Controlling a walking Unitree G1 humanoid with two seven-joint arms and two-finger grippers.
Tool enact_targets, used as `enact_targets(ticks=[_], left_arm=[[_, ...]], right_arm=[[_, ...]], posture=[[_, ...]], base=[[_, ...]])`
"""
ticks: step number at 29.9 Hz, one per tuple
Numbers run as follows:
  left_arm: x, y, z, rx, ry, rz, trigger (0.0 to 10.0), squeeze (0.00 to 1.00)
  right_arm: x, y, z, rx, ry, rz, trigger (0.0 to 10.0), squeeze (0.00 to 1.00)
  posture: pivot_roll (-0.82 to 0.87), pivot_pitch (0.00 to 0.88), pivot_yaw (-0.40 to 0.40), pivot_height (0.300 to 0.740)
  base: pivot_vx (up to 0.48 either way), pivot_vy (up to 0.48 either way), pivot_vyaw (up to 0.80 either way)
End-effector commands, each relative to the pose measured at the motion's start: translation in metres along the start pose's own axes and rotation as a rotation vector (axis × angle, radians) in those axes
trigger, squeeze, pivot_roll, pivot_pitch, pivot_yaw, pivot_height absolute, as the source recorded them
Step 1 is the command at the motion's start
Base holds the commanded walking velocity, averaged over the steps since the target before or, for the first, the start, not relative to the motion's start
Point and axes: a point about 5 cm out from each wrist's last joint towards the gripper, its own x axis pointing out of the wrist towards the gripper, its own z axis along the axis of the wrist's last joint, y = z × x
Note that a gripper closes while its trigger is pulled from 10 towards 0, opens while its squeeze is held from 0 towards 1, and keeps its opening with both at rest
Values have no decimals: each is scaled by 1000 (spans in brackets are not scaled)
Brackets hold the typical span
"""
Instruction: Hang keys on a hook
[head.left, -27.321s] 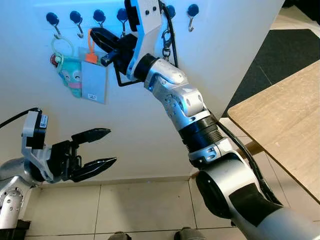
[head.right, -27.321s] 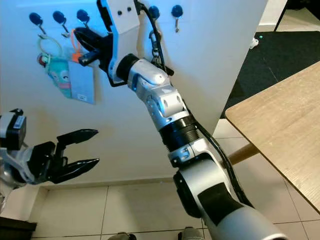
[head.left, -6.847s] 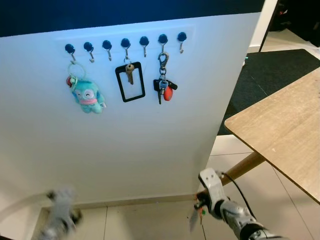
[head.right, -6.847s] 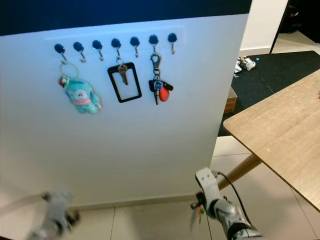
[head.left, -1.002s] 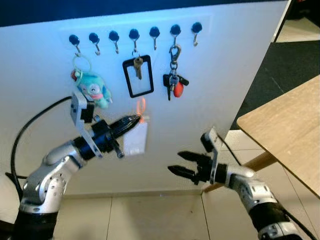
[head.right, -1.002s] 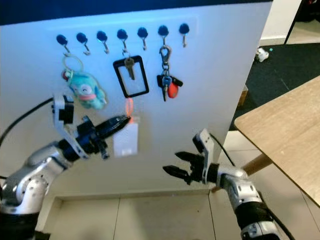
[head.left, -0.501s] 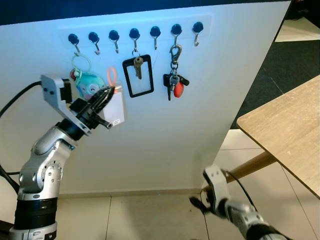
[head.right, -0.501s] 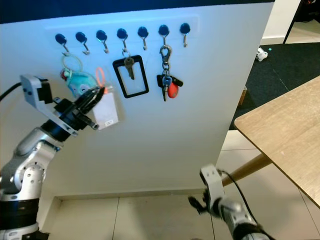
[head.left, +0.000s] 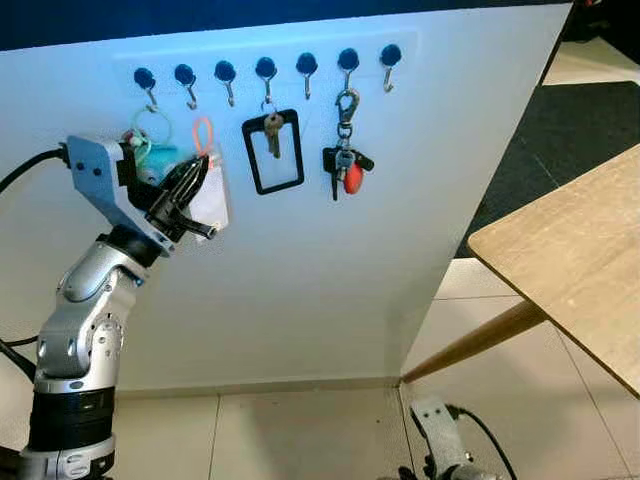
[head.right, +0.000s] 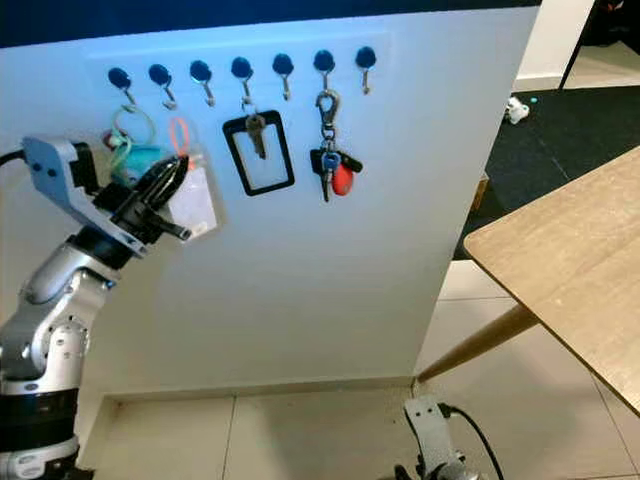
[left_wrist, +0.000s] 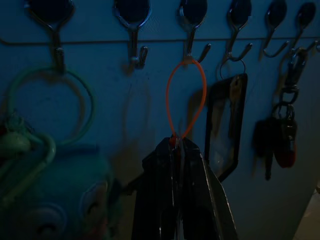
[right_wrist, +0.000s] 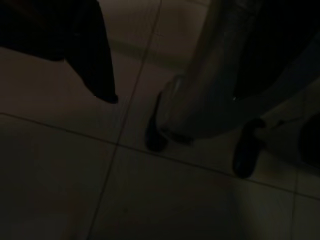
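Left eye view showed a white wall panel (head.left: 300, 250) with a row of blue-capped hooks along its top. Going left to right: a teal plush charm (head.left: 165, 160) on a green ring hung from the first hook, the second hook (head.left: 187, 82) stood bare, and the orange loop (head.left: 204, 135) of the card tag (head.left: 212, 195) was still below and left of the third hook (head.left: 227, 80). The left hand (head.left: 190, 180) was clenched on the base of that loop, just above the tag (the left wrist view put the loop's top right at the hook's bend). It was not truly seated yet. Further right hung a black frame with a key (head.left: 273, 150), then a key bunch (head.left: 345, 165) on a carabiner. The right hand hung idle near the floor tiles, its grip unreadable. By my judgement the hanging was not yet done; bringing the loop onto a hook, letting go and withdrawing remained.
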Motion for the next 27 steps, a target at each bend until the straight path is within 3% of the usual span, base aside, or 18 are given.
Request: enact_targets(ticks=[1,14,20,27], left_arm=[[-2,-2,5,24,-19,9,10000,0],[6,-22,5,43,-13,-26,10000,0],[9,-34,-1,48,33,-56,10000,0],[15,-35,-3,58,62,-21,10000,0]], right_arm=[[-1,4,-15,-32,58,6,10000,0],[-4,2,-35,-71,125,-13,10000,0],[-4,4,-38,-81,135,-10,10000,0],[-4,7,-42,-88,145,-6,10000,0]], posture=[[-47,73,65,740],[-46,70,63,740],[-42,76,65,740],[-44,79,70,740]], base=[[0,0,0],[0,0,0],[0,0,0],[0,0,0]])
